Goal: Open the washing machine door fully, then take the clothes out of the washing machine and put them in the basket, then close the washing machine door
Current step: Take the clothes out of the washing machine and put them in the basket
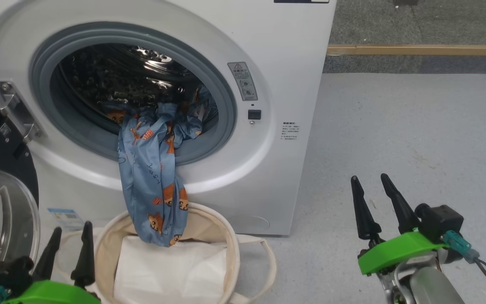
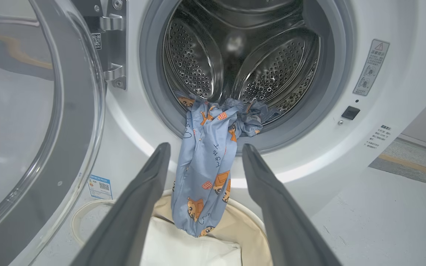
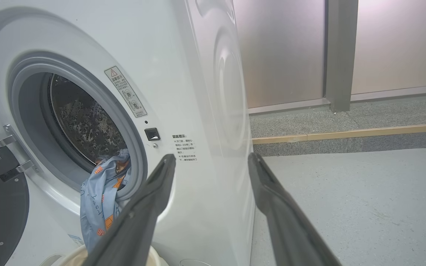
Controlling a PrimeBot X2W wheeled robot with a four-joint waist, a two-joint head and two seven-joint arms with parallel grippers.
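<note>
Some clothes (image 1: 152,185) hang into basket (image 1: 231,253) — left wrist view bares drum holes (image 2: 194,59).

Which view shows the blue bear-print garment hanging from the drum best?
The left wrist view: the garment hangs centred and close, from drum mouth down to the basket. The head view shows its full length, smaller. The right wrist view sees it side-on, partly behind the right gripper.

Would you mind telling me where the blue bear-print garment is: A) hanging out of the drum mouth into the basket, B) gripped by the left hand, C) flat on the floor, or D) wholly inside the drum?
A: the clothes drape out of the mouth of the washing machine, and their lower end sits inside the rim of the basket.
</note>
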